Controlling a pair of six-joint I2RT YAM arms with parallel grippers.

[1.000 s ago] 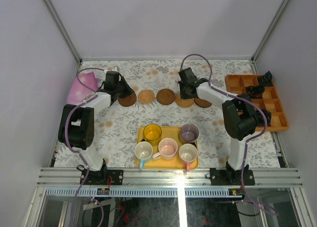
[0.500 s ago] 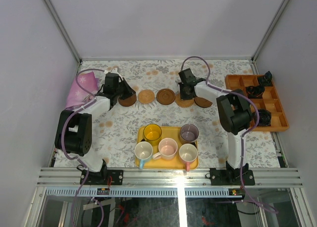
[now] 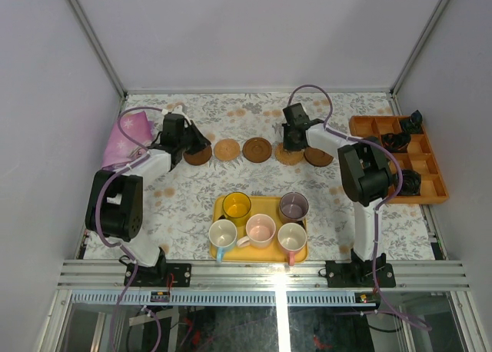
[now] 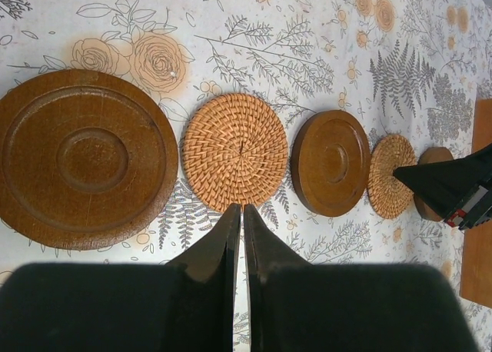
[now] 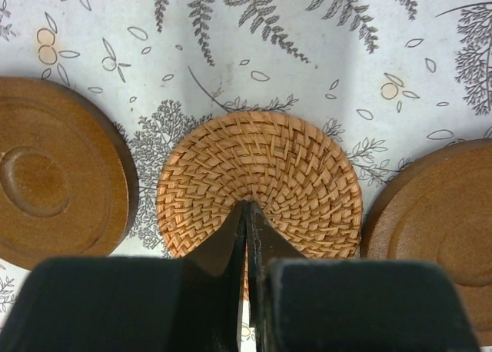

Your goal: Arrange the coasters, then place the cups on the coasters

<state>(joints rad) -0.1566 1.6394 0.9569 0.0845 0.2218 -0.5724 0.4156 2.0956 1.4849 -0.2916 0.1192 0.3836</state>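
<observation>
coasters (image 3: 257,149) stood in a row, cups (image 3: 260,229) not yet placed
left gripper (image 4: 237,214) and right gripper (image 5: 247,210) were pinched closed, empty; cups sat by the tabletop's (image 3: 192,206) near edge.

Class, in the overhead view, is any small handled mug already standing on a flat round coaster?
No: all five cups sit in the yellow rectangular tray, apart from the coaster row.

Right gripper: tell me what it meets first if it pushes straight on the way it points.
The right gripper, shut, points down at the middle of the light woven coaster, so it would meet that first. The wrist view does not show whether its tips are touching the coaster yet.
</observation>
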